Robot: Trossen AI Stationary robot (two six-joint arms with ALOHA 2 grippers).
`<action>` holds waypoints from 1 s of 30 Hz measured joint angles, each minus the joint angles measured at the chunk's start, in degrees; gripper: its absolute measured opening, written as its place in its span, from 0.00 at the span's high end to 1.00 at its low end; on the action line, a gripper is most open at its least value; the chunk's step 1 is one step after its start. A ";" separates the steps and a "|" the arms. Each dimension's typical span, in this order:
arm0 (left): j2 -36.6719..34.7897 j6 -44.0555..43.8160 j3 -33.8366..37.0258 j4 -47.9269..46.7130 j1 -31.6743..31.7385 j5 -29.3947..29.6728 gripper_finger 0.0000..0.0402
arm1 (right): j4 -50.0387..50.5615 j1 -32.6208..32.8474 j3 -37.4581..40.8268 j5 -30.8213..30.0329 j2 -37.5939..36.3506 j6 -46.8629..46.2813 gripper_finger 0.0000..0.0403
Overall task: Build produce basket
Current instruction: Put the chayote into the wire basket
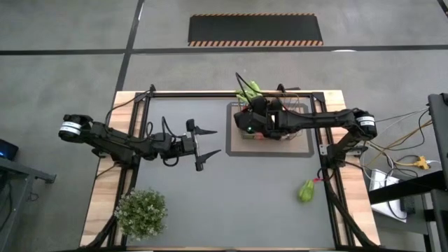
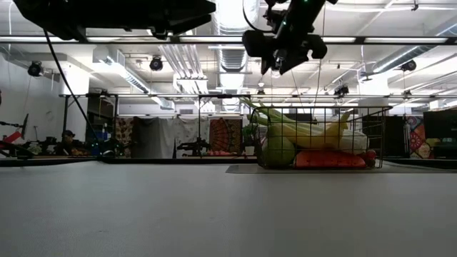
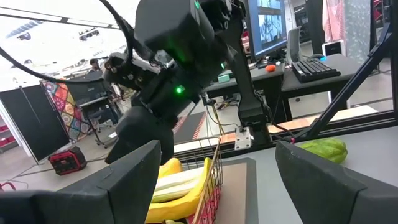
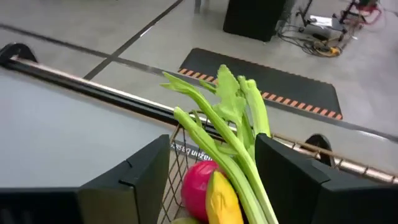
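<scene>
**Over the basket, a pincer held wide**

Above the far side of the table, my right pincer (image 4: 211,180) hangs over the wire basket (image 1: 302,137), fingers apart and holding nothing. Below them rise the green tops of a leek (image 4: 233,118), beside a red apple (image 4: 198,183) and a banana (image 4: 222,199). At table level, the basket (image 2: 371,139) shows a round green fruit (image 2: 278,151) and something red and long (image 2: 330,158) along its floor; the leek and banana lie across the top. It sits on a light mat (image 1: 305,148).

My left pincer (image 1: 204,148) waits mid-table, well apart from the basket, fingers spread and empty. My right arm blocks much of its sight of the basket.

One green pepper (image 1: 306,190) lies alone on the table's near right side, outside the basket. A bushy potted plant (image 1: 141,213) stands at the near left corner.

Small writing shows on the mat's edge behind the mesh (image 4: 189,151), too blurred to read.
</scene>
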State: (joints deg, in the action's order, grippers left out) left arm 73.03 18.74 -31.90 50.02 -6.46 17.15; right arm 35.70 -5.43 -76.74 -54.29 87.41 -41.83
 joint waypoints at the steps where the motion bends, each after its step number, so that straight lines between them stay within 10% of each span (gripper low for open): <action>1: 0.00 -0.24 0.02 0.00 0.00 0.02 0.26 | 0.02 0.00 -0.45 0.53 -0.02 1.40 0.44; 9: 0.00 -1.93 0.07 -0.63 -0.02 0.04 0.26 | 0.04 1.17 -2.97 5.28 -0.08 11.26 0.42; 18: 0.00 -2.08 0.09 -3.07 -0.42 0.04 0.26 | 4.30 4.77 -6.46 35.49 -0.32 16.18 0.42; 30: 0.00 -1.88 0.09 -3.07 -0.42 0.04 0.26 | 27.88 12.15 -5.65 50.29 -0.32 -5.28 0.41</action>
State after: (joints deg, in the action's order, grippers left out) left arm 73.03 16.86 -31.81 46.95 -6.88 17.19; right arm 63.58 6.72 -82.39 -4.00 87.09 -47.11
